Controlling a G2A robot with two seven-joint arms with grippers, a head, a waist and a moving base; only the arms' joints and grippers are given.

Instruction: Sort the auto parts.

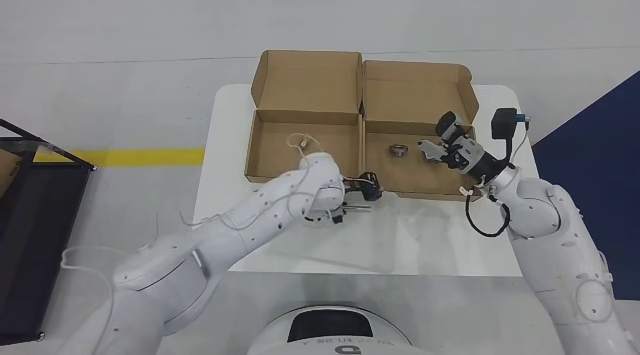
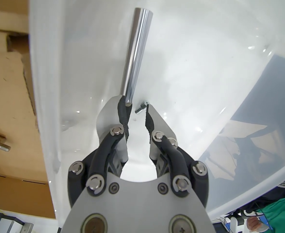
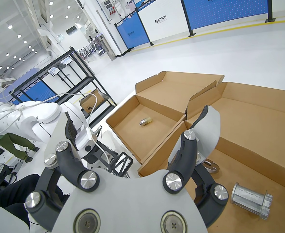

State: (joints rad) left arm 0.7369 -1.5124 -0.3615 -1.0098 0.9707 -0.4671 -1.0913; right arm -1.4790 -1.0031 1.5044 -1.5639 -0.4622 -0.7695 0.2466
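A chrome rod (image 2: 136, 52) lies in a white tray on the table (image 1: 420, 235), one end touching a fingertip of my left gripper (image 2: 135, 106). That gripper is open by a narrow gap, with a small bolt (image 2: 141, 107) in the tray at its tips. It hangs just in front of the two cardboard boxes (image 1: 360, 192). My right gripper (image 3: 137, 117) is wide open and empty above the right box (image 1: 440, 140). The left box (image 3: 123, 127) holds a small brass and silver part (image 3: 145, 121). In the right box (image 3: 254, 127) lie a metal ring (image 3: 211, 166) and a ribbed silver cylinder (image 3: 251, 201).
Both boxes stand side by side at the back of the table with their lids folded back (image 1: 305, 75). A black rack (image 1: 40, 235) stands on the floor to the left. A white tray lies in front of the boxes.
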